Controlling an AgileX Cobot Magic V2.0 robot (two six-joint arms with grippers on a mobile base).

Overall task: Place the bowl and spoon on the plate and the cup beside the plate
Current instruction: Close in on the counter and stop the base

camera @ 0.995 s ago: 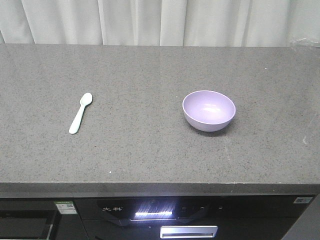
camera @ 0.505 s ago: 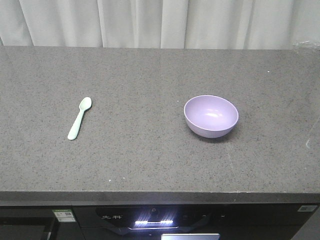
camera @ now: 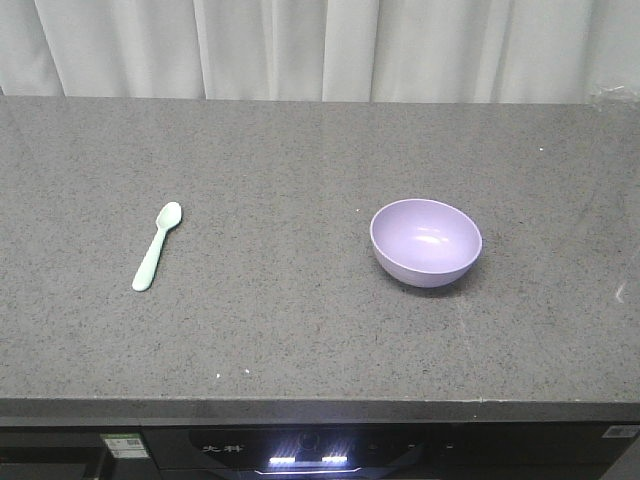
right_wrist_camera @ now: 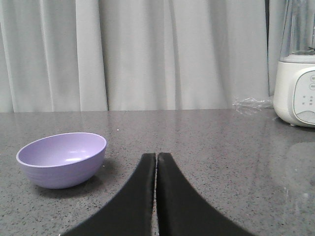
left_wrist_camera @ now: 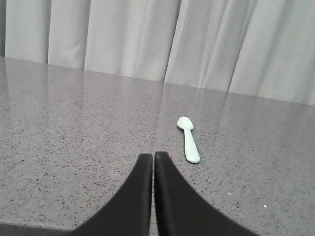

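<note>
Across the last second the whole scene has slid down the front view. The bowl [camera: 426, 243] and the spoon [camera: 157, 246] both sit lower in the picture, more of the curtain [camera: 320, 45] shows at the top, and less of the dark appliance front [camera: 300, 455] shows below the edge. The 2 objects keep the same spacing and the same pose. I therefore judge that the camera or base has shifted and that neither object was touched.

The bowl stands upright and empty on the right half of the grey surface [camera: 300, 330]. The spoon lies flat on the left half, well apart from the bowl, with its scoop pointing toward the curtain.

The left fingers [left_wrist_camera: 135, 196] are pressed together with only a thin slit between them. They hold nothing and hover above the surface with the spoon a little ahead and to the right. The right fingers [right_wrist_camera: 138, 196] are closed the same way and are empty, with the bowl ahead and to their left. A white appliance [right_wrist_camera: 295, 93] stands at the far right of that view.

Neither the plate nor the cup appears in any of the 3 views. Arranging has not started, and the shift looks like the robot settling into position before a first reach.
</note>
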